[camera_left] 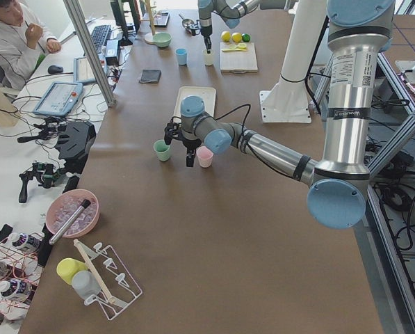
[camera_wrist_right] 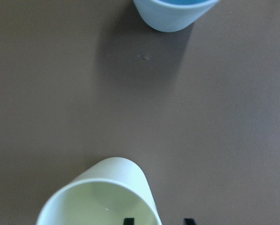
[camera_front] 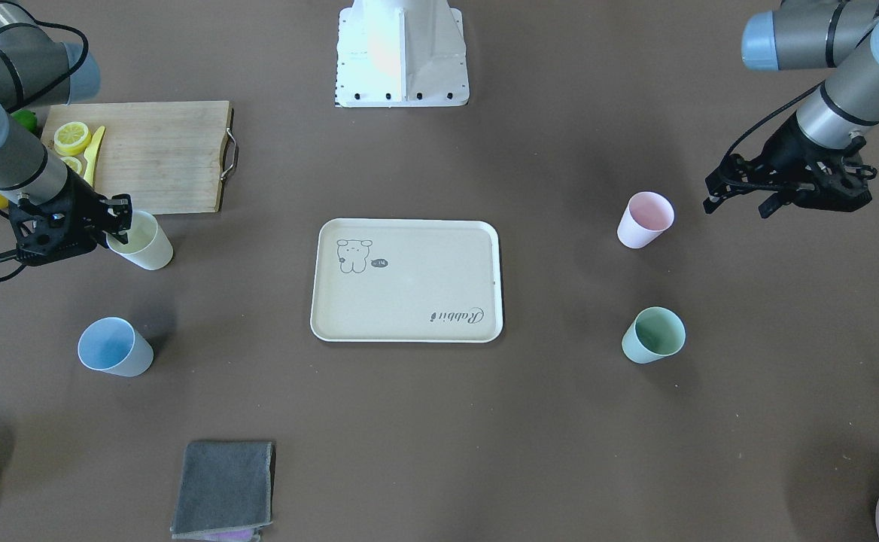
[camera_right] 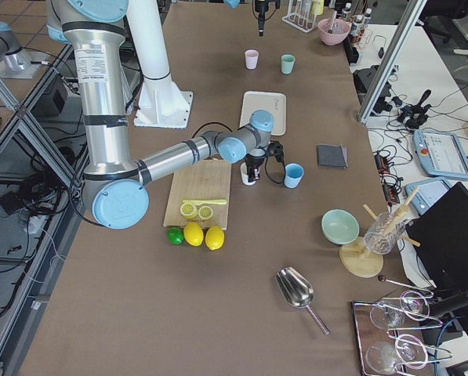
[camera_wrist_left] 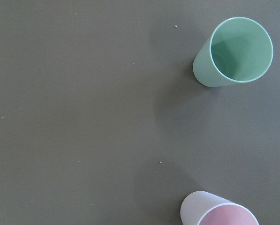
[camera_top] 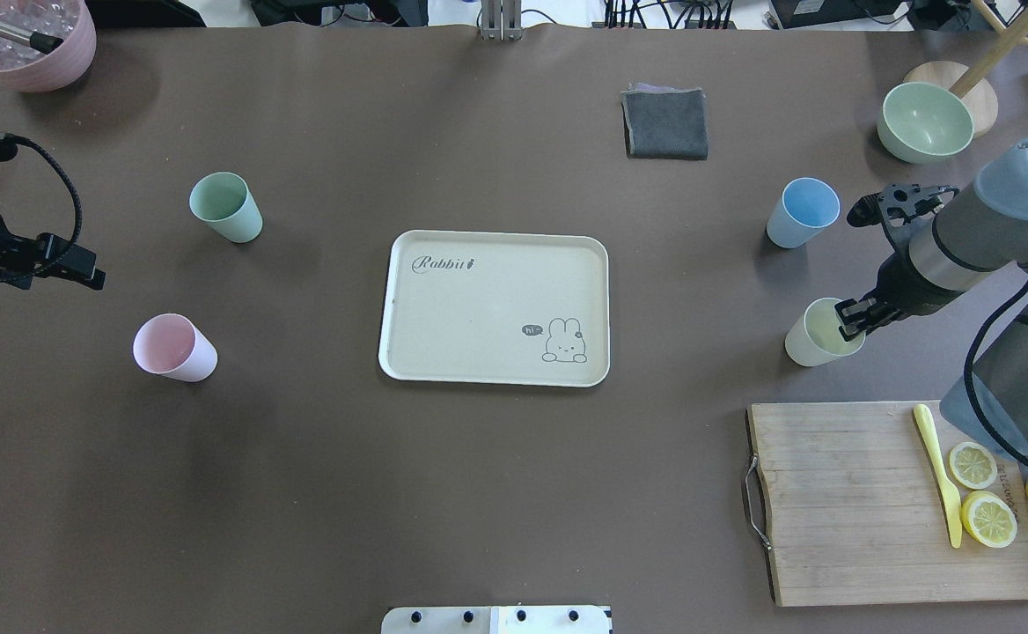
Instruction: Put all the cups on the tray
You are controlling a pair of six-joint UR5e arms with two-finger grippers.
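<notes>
The cream tray (camera_front: 409, 320) (camera_top: 444, 352) lies mid-table with nothing on it. Four cups stand upright on the table around it. My right gripper (camera_front: 117, 224) (camera_top: 850, 319) is closing, low at the pale yellow cup (camera_front: 146, 245) (camera_top: 811, 339). In the right wrist view one fingertip (camera_wrist_right: 127, 220) is over the cup's mouth and the other is outside its wall. The blue cup (camera_front: 114, 347) (camera_top: 802, 212) stands close by. My left gripper (camera_front: 737, 205) looks open and empty, above the table beside the pink cup (camera_front: 644, 218) (camera_top: 173, 347). The green cup (camera_front: 654, 335) (camera_top: 225, 206) stands near the pink one.
A wooden cutting board (camera_front: 161, 154) (camera_top: 848, 502) with lemon slices and a yellow knife lies behind the yellow cup. A grey cloth (camera_front: 225, 488) (camera_top: 665, 123), a green bowl (camera_top: 925, 121) and a pink bowl (camera_top: 30, 40) sit along one edge.
</notes>
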